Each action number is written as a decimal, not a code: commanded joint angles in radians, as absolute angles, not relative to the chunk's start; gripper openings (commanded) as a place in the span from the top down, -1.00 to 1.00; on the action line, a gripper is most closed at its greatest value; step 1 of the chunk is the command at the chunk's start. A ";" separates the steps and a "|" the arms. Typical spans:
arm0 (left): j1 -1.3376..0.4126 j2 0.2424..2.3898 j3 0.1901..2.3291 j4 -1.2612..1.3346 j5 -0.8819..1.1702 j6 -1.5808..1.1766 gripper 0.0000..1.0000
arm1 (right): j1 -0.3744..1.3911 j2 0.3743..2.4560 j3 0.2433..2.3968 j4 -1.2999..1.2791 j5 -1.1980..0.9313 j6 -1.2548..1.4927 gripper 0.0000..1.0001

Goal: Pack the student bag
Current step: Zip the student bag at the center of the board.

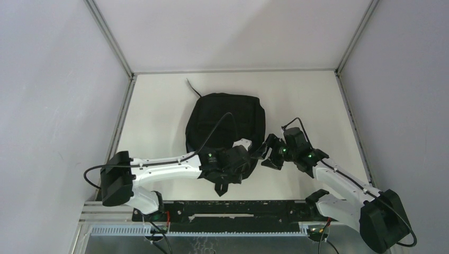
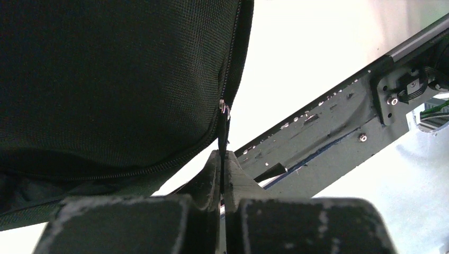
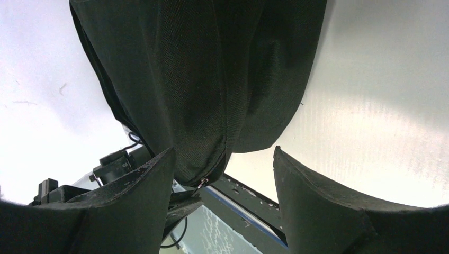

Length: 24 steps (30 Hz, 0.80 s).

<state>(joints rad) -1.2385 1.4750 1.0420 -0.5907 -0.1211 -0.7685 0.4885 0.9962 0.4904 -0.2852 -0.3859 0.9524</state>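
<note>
Lying flat on the table, the bag has nothing to pack in view beside it; its contents cannot be told. Zip work appears under way. The left gripper reaches low to its near edge, pinching the zip pull (tab between the tips). The right gripper hovers spread at the near-right corner.

The white table carries one black backpack, lying mid-table and reaching toward the near edge.
</note>
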 commanded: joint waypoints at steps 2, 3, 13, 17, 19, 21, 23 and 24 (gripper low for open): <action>-1.233 1.442 1.079 -0.535 -0.135 -0.757 1.00 | 0.529 1.048 0.475 -0.151 -0.415 1.014 -0.51; -1.233 1.428 1.071 -0.524 -0.136 -0.757 1.00 | 0.540 1.060 0.474 -0.130 -0.416 1.023 -0.50; -1.198 1.276 0.978 -0.545 -0.176 -0.726 1.00 | 0.477 1.021 0.474 -0.199 -0.376 0.988 1.00; -1.129 1.128 0.838 -0.548 -0.155 -0.724 1.00 | 0.316 0.950 0.468 -0.310 -0.390 0.886 1.00; -1.088 1.054 0.773 -0.545 -0.132 -0.724 1.00 | 0.249 0.939 0.466 -0.340 -0.412 0.846 1.00; -1.053 0.983 0.726 -0.552 -0.129 -0.721 1.00 | 0.195 0.935 0.466 -0.354 -0.430 0.823 1.00; -1.027 0.933 0.699 -0.570 -0.143 -0.722 1.00 | 0.162 0.935 0.467 -0.344 -0.449 0.815 1.00; -1.014 0.915 0.690 -0.575 -0.147 -0.722 1.00 | 0.151 0.935 0.468 -0.335 -0.454 0.811 1.00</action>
<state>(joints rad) -1.0576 1.0122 0.7418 -0.5076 -0.1337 -0.7498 0.2214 0.9493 0.4690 -0.3176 -0.4942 0.8913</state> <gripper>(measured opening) 0.007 0.009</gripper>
